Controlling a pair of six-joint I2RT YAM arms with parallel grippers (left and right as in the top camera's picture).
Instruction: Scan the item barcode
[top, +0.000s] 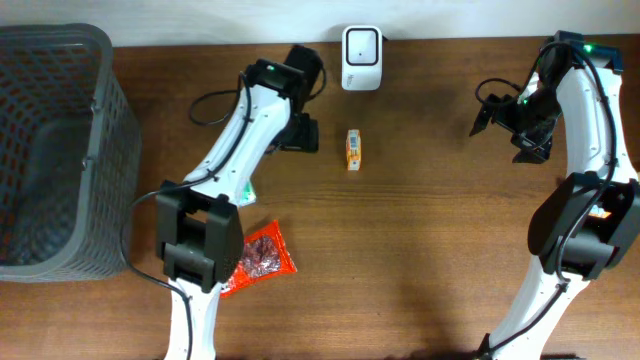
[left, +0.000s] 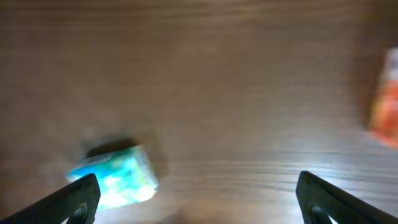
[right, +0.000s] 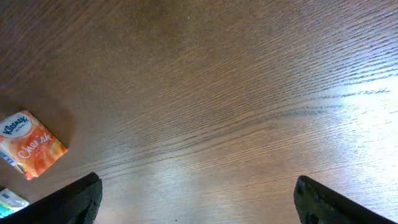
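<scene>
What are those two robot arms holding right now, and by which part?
Nothing. The left end effector and the right end effector both hang open and empty above the table.

Mock shop checkout: wooden counter (top: 420, 200), white barcode scanner (top: 361, 58) at far edge, grey shopping basket (top: 110, 150), tissue pack (top: 353, 148), red snack packet (top: 262, 255), robot arms (top: 240, 140).

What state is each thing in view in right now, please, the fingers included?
left fingers: open, holding nothing.
right fingers: open, holding nothing.
orange tissue pack: standing on its narrow edge, untouched.
teal pack: on the table, untouched, blurred.
red packet: lying flat, untouched.
scanner: no item held to it.
basket: upright.
</scene>
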